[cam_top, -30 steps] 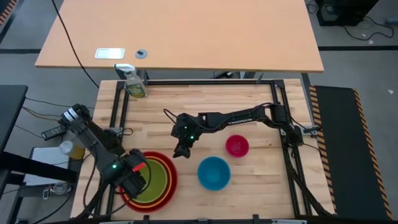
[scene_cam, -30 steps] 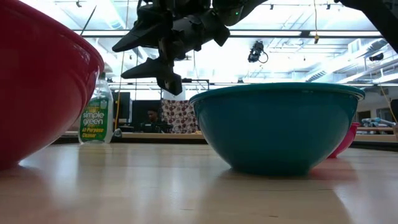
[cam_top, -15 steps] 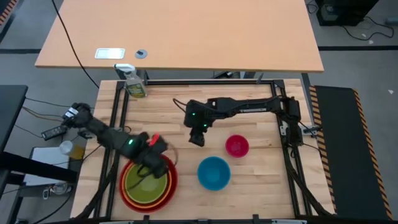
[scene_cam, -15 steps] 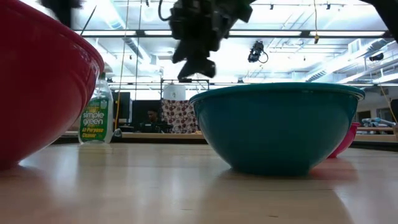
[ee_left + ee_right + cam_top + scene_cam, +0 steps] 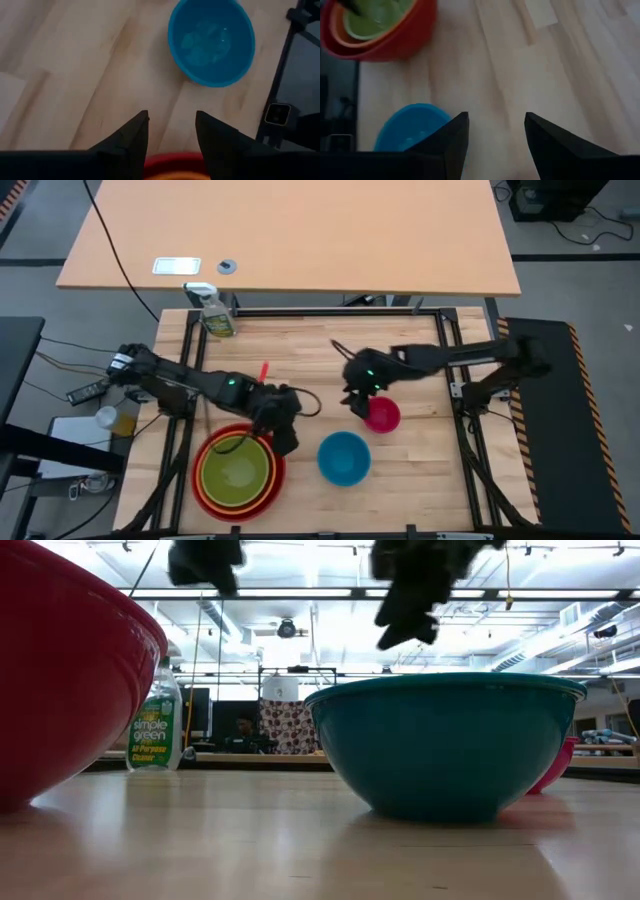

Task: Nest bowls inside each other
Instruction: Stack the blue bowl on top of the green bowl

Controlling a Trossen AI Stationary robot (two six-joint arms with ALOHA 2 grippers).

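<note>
A red bowl (image 5: pixel 205 485) at the near left holds an orange bowl (image 5: pixel 212 448) and, inside that, a lime green bowl (image 5: pixel 238 470). The blue bowl (image 5: pixel 344 457) stands alone on the table to their right, and the pink bowl (image 5: pixel 381 415) stands just beyond it. My left gripper (image 5: pixel 287 440) hangs open above the gap between the red bowl's right rim and the blue bowl (image 5: pixel 211 42). My right gripper (image 5: pixel 355 405) hangs open in the air just left of the pink bowl. Neither touches anything.
A spray bottle (image 5: pixel 216 313) stands at the table's far left corner. A black frame rail (image 5: pixel 320 312) runs along the far edge and down both sides. Bare wood lies between the bowls and the far rail.
My left gripper has swung from over the red bowl's near left side toward the table's right, turning as it went, and now hangs past the stack's right rim. My right gripper has pulled up and toward the right, ending beside the pink bowl. Both stay open; no bowl has moved.
</note>
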